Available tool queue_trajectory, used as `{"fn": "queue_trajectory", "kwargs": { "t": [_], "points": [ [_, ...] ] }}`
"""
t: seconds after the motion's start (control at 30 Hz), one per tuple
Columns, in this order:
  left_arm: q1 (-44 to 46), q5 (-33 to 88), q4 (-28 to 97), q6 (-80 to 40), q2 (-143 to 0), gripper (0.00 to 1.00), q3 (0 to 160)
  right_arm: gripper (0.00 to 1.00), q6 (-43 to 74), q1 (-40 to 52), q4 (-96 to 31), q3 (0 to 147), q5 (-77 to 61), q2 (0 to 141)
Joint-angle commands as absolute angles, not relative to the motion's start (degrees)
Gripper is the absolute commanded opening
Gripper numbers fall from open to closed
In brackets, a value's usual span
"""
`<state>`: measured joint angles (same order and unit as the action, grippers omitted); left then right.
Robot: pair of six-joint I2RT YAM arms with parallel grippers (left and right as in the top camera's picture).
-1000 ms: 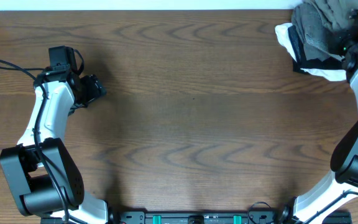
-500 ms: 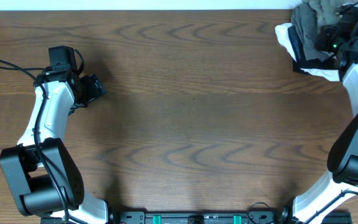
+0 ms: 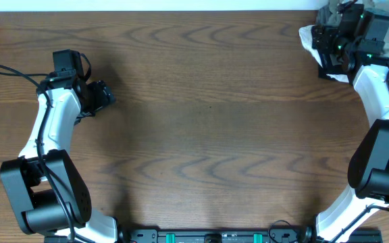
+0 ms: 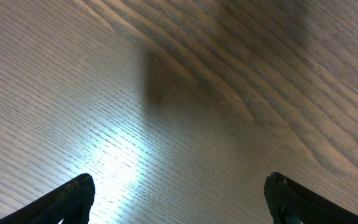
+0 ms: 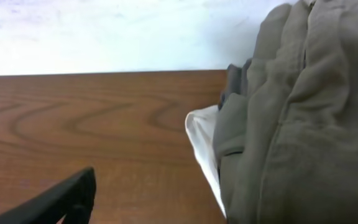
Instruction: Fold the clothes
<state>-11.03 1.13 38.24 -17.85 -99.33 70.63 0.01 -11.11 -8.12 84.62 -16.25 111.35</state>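
The clothes, pale khaki-green shorts, lie bunched on top of a pile at the table's far right corner and fill the right side of the right wrist view. In the overhead view only a bit of them shows past the arm. My right gripper hangs over the pile's left edge. My right gripper stands open: one finger is over bare wood, apart from the cloth, and the other is hidden behind the shorts. My left gripper is far off at the left. My left gripper is open over bare table.
Beneath the shorts a white garment pokes out to the left, with a darker grey fold behind it. The white garment also shows from overhead. The wooden table ends at a white wall just behind the pile.
My right arm has swung left and toward the far edge, onto the pile's left side, and its jaws have gone from shut to open. The left arm has not moved.
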Motion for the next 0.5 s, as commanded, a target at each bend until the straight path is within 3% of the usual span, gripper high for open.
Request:
{"fn": "queue_trajectory", "kwargs": {
  "t": [0.0,0.23,0.47],
  "points": [
    [-10.81,0.89,38.11,-18.09,-98.96,0.88,70.72,0.82,0.34,-12.08,-8.80,84.60,-21.61,109.16],
    [-10.81,0.89,38.04,-18.09,-99.00,0.88,70.72,0.75,-1.21,-11.05,-11.20,84.60,-40.84,106.10],
    [-10.79,0.89,38.09,-18.09,-99.00,0.89,70.72,0.81,-7.60,-8.93,-10.04,84.60,-31.73,100.14]
  ]
}}
